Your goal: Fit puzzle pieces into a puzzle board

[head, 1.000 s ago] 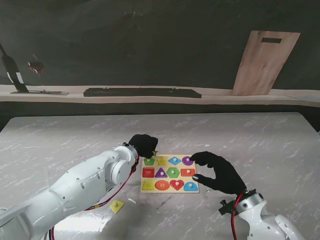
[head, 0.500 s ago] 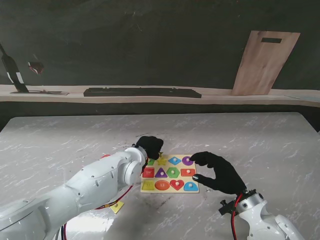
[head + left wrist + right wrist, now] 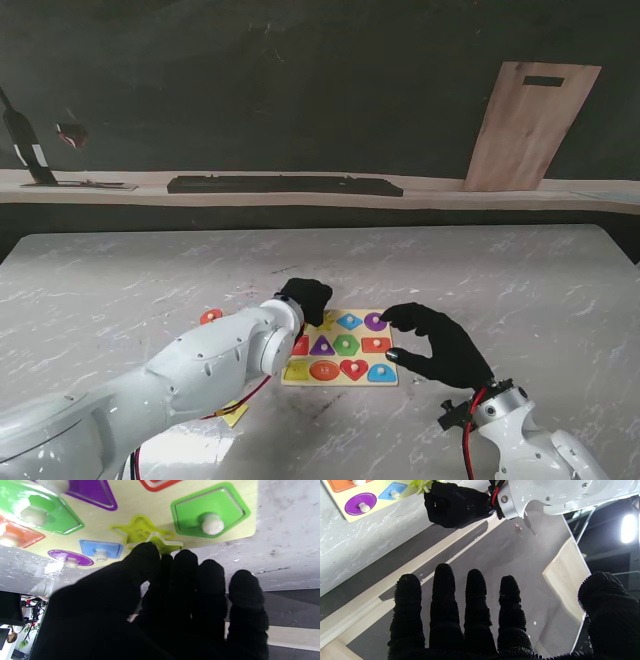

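Note:
The puzzle board [image 3: 338,383] lies in the middle of the table with several coloured shapes seated in it. My left hand [image 3: 305,298] hovers at the board's far left edge, shut on a yellow-green star piece [image 3: 162,543]. The star hangs tilted just over its star-shaped slot [image 3: 140,530], beside the green pentagon [image 3: 210,511]. My right hand [image 3: 435,345] floats over the board's right side, open, with thumb and fingers apart and nothing held. The right wrist view shows the left hand [image 3: 455,503] and the star [image 3: 420,483].
A yellow piece [image 3: 233,412] lies loose on the table nearer to me, left of the board. A red-orange piece [image 3: 210,316] sits farther left. A wooden board [image 3: 525,125] leans on the back wall, behind a ledge with a dark bar [image 3: 285,185].
My left arm has swung right and down, carrying the star towards the board's far edge and uncovering the red-orange piece. The right hand has stayed still.

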### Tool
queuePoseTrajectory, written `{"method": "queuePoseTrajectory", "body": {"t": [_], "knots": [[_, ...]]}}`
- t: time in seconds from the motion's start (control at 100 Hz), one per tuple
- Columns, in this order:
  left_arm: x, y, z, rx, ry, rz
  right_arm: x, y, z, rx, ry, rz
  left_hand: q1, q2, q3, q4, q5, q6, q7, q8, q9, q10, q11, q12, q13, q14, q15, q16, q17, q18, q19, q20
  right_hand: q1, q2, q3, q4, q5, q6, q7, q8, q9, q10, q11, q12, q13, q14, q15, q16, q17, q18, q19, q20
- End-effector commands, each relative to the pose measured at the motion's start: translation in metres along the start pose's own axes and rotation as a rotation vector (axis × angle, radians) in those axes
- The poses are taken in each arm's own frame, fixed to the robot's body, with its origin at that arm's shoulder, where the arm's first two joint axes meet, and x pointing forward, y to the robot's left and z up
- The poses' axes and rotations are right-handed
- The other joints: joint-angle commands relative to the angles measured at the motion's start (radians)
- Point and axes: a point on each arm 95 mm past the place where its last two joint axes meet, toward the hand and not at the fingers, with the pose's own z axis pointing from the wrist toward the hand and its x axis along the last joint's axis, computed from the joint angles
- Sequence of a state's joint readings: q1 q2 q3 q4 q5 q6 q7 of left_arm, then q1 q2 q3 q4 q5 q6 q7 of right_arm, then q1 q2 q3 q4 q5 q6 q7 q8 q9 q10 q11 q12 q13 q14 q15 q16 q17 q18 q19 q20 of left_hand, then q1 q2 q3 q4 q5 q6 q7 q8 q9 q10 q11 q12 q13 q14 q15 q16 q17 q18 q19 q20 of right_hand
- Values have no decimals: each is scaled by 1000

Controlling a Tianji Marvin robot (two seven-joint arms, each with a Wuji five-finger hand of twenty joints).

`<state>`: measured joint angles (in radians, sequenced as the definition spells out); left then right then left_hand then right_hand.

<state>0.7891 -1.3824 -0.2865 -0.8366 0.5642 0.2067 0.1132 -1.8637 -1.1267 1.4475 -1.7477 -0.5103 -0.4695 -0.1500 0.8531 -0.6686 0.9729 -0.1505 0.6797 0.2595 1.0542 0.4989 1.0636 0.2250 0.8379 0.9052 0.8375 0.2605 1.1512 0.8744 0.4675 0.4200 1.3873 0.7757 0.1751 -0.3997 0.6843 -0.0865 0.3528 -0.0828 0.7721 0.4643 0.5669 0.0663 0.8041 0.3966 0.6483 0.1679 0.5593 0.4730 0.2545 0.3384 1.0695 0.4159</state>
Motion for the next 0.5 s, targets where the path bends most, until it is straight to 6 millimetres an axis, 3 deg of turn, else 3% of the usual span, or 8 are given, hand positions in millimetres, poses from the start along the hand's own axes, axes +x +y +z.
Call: {"method": "queuePoseTrajectory", "body": {"t": [0.0,0.49], "knots": [[7,-3,2,-2,10,-9,2,-2,-2,0,-2,6,5,0,48,32,29,22,55,25,10,63,38,15,49,17,43,14,7,136,40,22,14,24,-22,41,4,-7,8,-13,-6,4,19,11,-3,-27,12,16,-16,-16,5,14],[10,3,5,-22,30,36,1,-2,-3,-2,-3,7,19,18,18,36,18,10,49,26,-7,59,40,17,33,18,41,12,-4,125,32,24,14,24,-23,41,3,-8,7,-13,-7,5,20,12,-2,-28,12,16,-15,-17,5,14]]}}
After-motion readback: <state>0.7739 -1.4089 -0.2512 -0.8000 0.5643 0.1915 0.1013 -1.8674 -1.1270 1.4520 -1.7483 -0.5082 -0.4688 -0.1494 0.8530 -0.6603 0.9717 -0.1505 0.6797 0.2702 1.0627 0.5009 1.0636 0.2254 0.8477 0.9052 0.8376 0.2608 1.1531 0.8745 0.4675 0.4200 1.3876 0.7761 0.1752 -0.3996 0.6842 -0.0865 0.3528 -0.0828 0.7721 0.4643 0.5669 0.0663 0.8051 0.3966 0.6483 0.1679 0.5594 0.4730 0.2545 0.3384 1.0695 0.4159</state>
